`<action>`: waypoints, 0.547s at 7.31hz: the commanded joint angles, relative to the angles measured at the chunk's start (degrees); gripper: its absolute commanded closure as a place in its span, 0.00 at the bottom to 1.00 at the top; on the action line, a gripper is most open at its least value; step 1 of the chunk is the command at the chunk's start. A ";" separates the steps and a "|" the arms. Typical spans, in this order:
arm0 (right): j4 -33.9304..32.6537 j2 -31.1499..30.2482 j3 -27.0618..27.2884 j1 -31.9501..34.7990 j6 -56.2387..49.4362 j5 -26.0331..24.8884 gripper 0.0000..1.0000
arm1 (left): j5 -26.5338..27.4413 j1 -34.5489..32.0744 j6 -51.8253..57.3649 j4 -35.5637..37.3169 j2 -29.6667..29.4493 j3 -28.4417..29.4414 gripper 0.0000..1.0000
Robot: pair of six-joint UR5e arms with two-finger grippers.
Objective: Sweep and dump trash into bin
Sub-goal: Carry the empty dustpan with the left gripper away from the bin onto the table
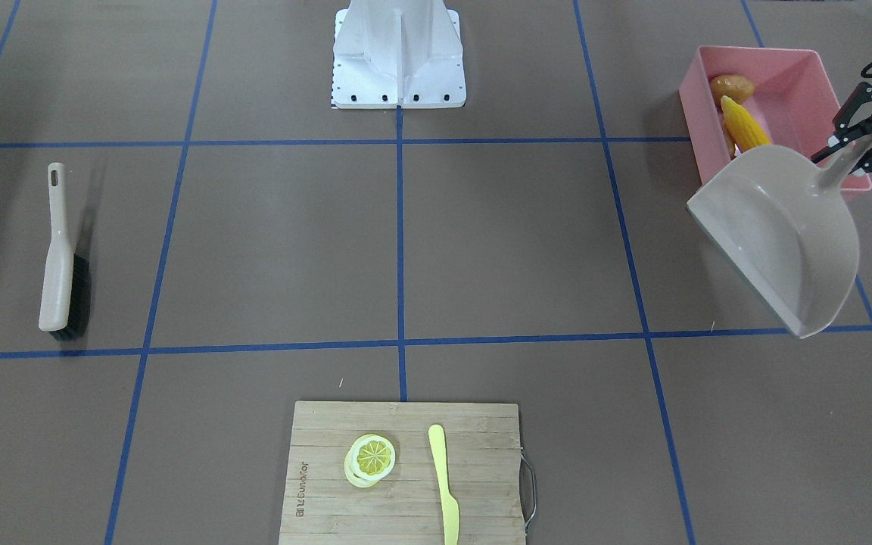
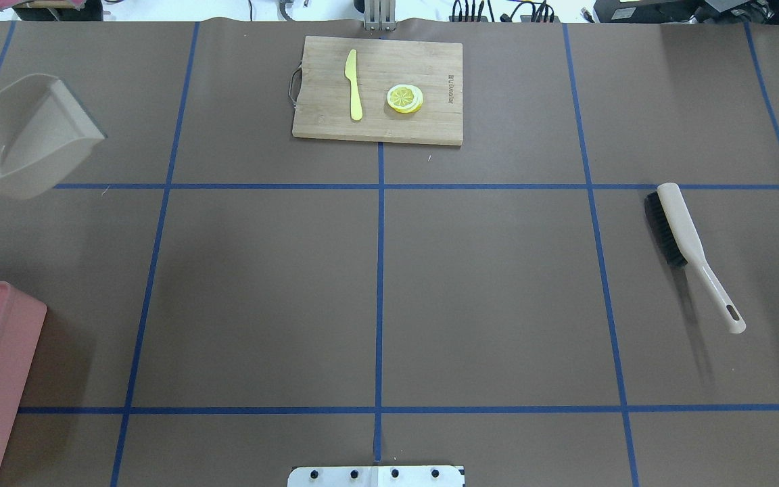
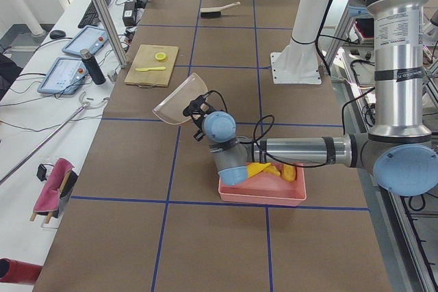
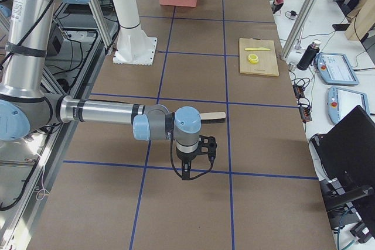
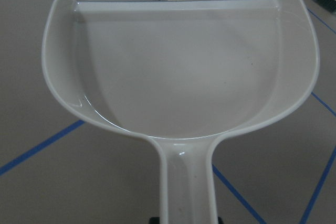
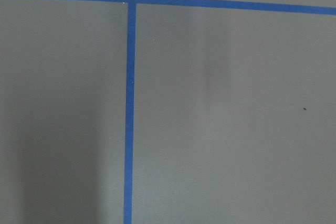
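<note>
Left claw [image 1: 858, 151] grips the empty dustpan [image 1: 784, 227], raised beside the bin [image 1: 792, 83] holding corn [image 1: 744, 126] and potato [image 1: 732, 88]; right claw [image 4: 193, 159] open; lowering carelessly could clip the bin.

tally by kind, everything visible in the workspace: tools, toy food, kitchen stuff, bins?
Cleaning tools: 2 (beige-grey plastic dustpan, beige hand brush with black bristles)
Toy foods: 4 (yellow corn cob, tan-brown oval potato, another brown item, yellow lemon slice)
Kitchen items: 2 (bamboo cutting board, yellow-green plastic knife)
Bins: 1 (pink rectangular plastic tub)
Total: 9; the dustpan may hide more in the tub.
</note>
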 commanded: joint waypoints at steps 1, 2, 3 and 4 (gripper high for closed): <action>0.00 -0.03 -0.18 0.00 0.01 -0.07 0.00 | 1.16 2.61 15.52 3.95 -6.95 7.12 1.00; 0.00 0.06 -0.61 0.00 0.01 0.02 0.00 | 1.25 2.97 32.24 10.60 -8.89 8.89 1.00; 0.00 0.06 -0.62 0.00 0.09 0.02 0.00 | 1.60 3.23 44.24 19.36 -11.69 8.65 1.00; 0.00 0.06 -0.62 0.00 0.09 0.02 0.00 | 2.64 3.32 48.80 23.28 -15.03 9.43 1.00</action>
